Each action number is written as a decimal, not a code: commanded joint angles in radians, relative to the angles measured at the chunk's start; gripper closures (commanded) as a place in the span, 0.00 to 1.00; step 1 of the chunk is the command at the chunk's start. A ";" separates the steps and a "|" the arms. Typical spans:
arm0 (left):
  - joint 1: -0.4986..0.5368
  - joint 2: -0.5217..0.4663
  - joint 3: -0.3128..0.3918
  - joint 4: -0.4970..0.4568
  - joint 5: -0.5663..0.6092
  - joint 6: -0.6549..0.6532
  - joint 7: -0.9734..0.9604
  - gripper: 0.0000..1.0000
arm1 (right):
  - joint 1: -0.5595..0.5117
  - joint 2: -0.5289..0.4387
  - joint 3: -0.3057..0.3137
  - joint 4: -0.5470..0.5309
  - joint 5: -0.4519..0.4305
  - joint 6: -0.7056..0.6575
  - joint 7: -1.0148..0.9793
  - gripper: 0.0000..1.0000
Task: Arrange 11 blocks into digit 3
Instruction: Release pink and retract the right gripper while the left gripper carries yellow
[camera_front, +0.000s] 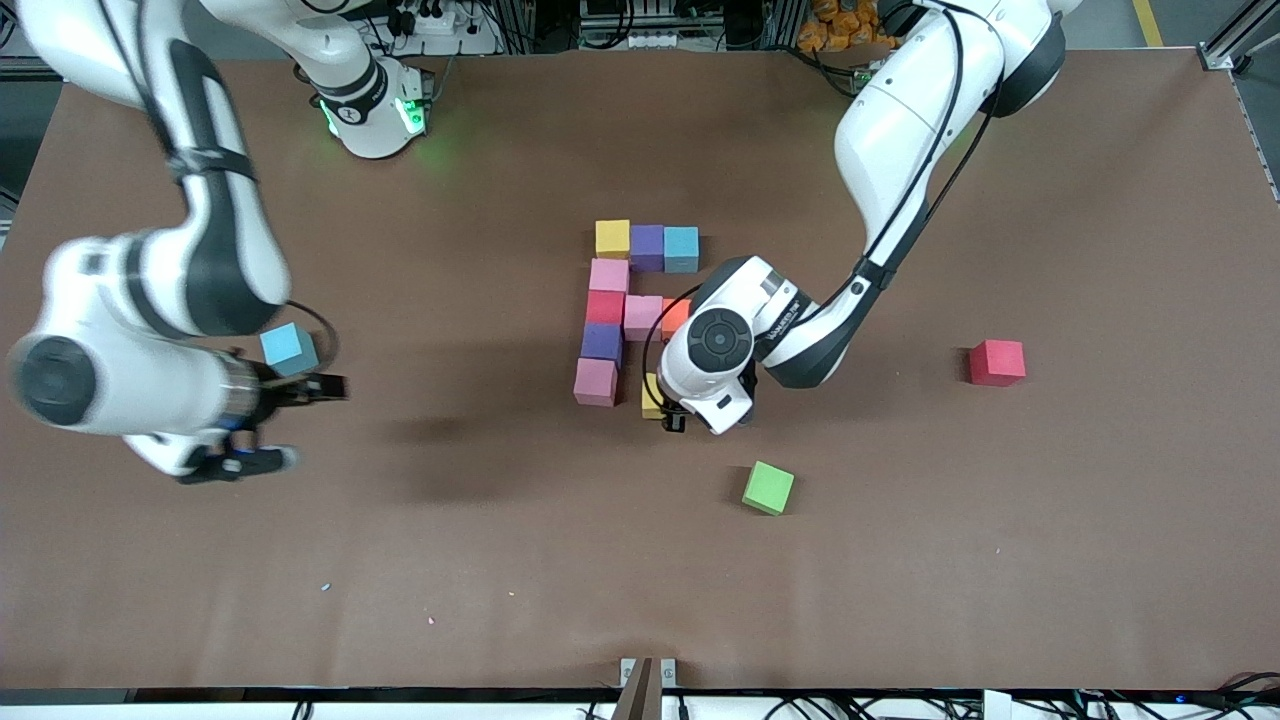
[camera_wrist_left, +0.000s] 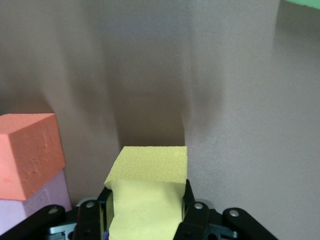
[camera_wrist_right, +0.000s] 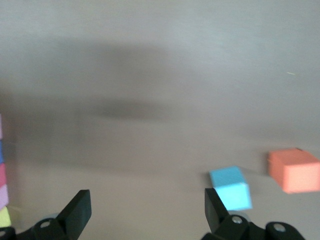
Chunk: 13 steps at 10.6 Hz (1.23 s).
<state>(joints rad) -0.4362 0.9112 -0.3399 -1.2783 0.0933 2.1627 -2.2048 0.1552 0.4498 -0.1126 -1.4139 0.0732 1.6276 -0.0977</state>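
Blocks: fourteen small matte cubes, foam-like in surface; I judge them light, slightly soft and easy to crush out of square, not slippery.
Landmark: the pink corner block (camera_front: 596, 381), the part-built figure's block nearest the front camera.
Column: from the landmark, going away from the front camera, purple (camera_front: 602, 342), red (camera_front: 605, 306), pink (camera_front: 609, 274) and yellow (camera_front: 612, 238) blocks touch in one line.
Top row: purple (camera_front: 647, 246) and blue (camera_front: 681, 248) blocks touch beside the column's yellow block, toward the left arm's end.
Middle row: a pink block (camera_front: 642, 316) touches the column's red one; an orange block (camera_front: 675, 316) lies just past it, partly hidden by the left arm.
Held block: the yellow block (camera_wrist_left: 148, 187) sits squeezed between the left gripper (camera_wrist_left: 145, 210) pads, just beside the landmark toward the left arm's end; whether it touches the table or the landmark, I cannot tell.
Right gripper (camera_wrist_right: 145, 207): fingers spread wide and empty, waiting well apart from the landmark toward the right arm's end, next to a loose blue block (camera_front: 288, 348).
Loose blocks: a green one (camera_front: 768, 487) nearer the front camera than the landmark; a red one (camera_front: 996, 362) well toward the left arm's end.
Where to hold: two opposite flat faces, centred and squared; a light pinch should do.
Risk: nudging neighbours that slide easily while setting a block flush.
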 joint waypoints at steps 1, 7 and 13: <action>-0.015 0.017 0.009 0.031 -0.030 0.003 -0.018 0.95 | -0.113 -0.097 0.013 -0.050 -0.041 -0.053 -0.144 0.00; -0.041 0.029 0.015 0.031 -0.050 0.040 -0.055 0.95 | -0.178 -0.371 0.011 -0.218 -0.147 -0.078 -0.169 0.00; -0.050 0.037 0.013 0.033 -0.050 0.063 -0.056 0.95 | -0.261 -0.516 0.152 -0.372 -0.148 -0.020 -0.093 0.00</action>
<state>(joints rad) -0.4711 0.9347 -0.3387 -1.2713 0.0672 2.2216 -2.2453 -0.0736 -0.0228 0.0000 -1.7440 -0.0584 1.5955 -0.2124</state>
